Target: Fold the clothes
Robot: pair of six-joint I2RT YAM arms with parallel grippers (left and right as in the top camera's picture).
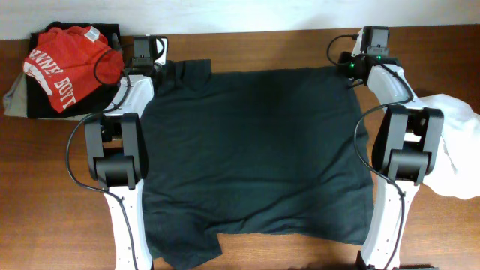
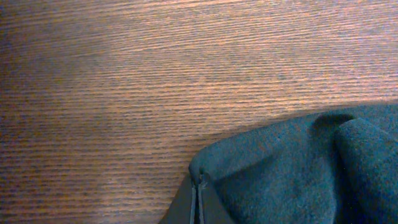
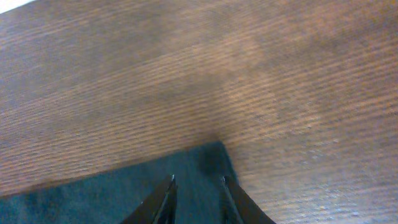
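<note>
One dark T-shirt (image 1: 255,150), one red T-shirt (image 1: 64,64), one white cloth (image 1: 461,150).

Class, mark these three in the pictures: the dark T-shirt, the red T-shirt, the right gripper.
dark T-shirt (image 1: 255,150): overhead view, middle of its spread body.
red T-shirt (image 1: 67,67): overhead view, its crumpled lettered front.
right gripper (image 3: 198,185): right wrist view, midway between its fingertips.

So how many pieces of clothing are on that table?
3 clearly: a dark greenish-black cotton T-shirt spread flat in the middle, a red T-shirt with white lettering crumpled far left, a white fabric heap at the right edge. Darker fabric under the red one may be more.
</note>
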